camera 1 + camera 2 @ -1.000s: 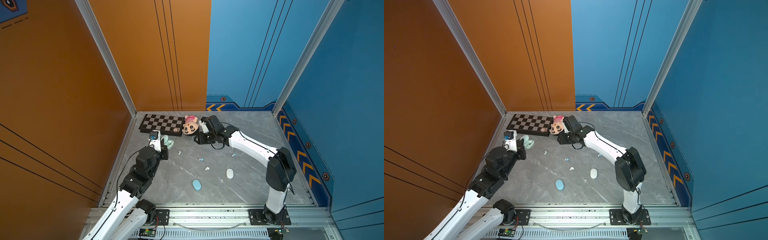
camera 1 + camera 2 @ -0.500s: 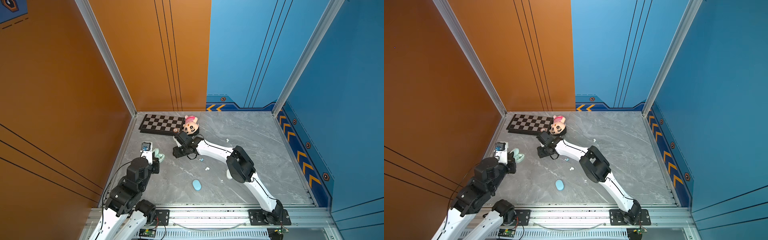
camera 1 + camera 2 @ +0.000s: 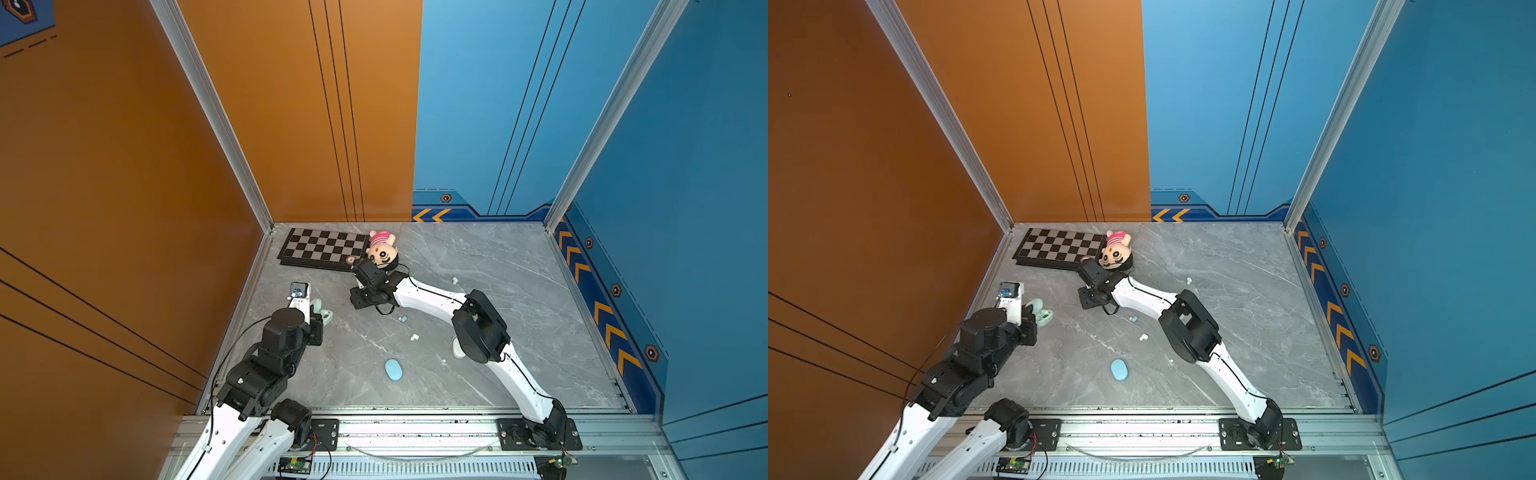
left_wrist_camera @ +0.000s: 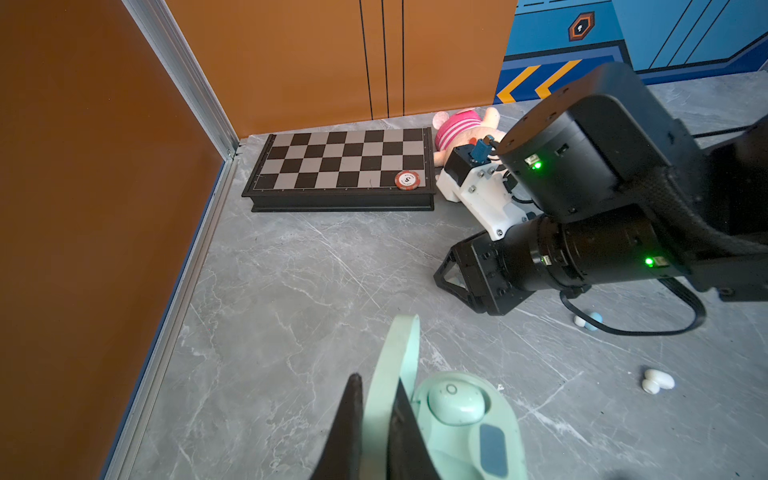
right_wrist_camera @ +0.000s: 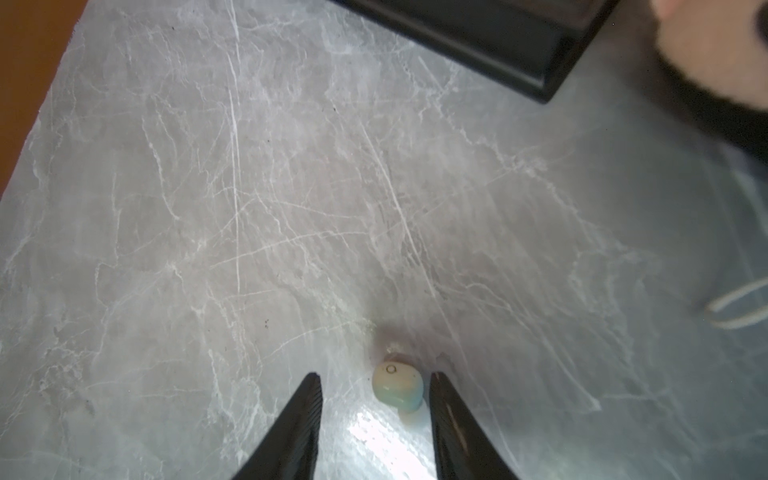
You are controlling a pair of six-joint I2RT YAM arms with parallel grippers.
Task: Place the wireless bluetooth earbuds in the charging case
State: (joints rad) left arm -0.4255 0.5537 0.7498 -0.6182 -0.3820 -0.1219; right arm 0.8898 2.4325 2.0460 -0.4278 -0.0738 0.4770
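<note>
Thin mint lid (image 4: 397, 349) of glossy oval charging case (image 4: 465, 440) is clamped by left gripper (image 4: 377, 380) jaws. Smooth bean-shaped pale earbud (image 5: 397, 386) is seen on veined marble surface (image 5: 249, 208) between parted right gripper (image 5: 375, 374) jaws.

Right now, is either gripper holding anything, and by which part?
The left gripper is shut on the raised lid of the mint charging case, pinching its edge. The right gripper is open, holding nothing; a pale earbud lies between its jaws.

You have bright, even light in both top views, with soft shadows. Your right wrist view carries glare on the tabletop (image 5: 386, 449) and blur toward its edges; the plush toy (image 5: 706, 45) is out of focus.
</note>
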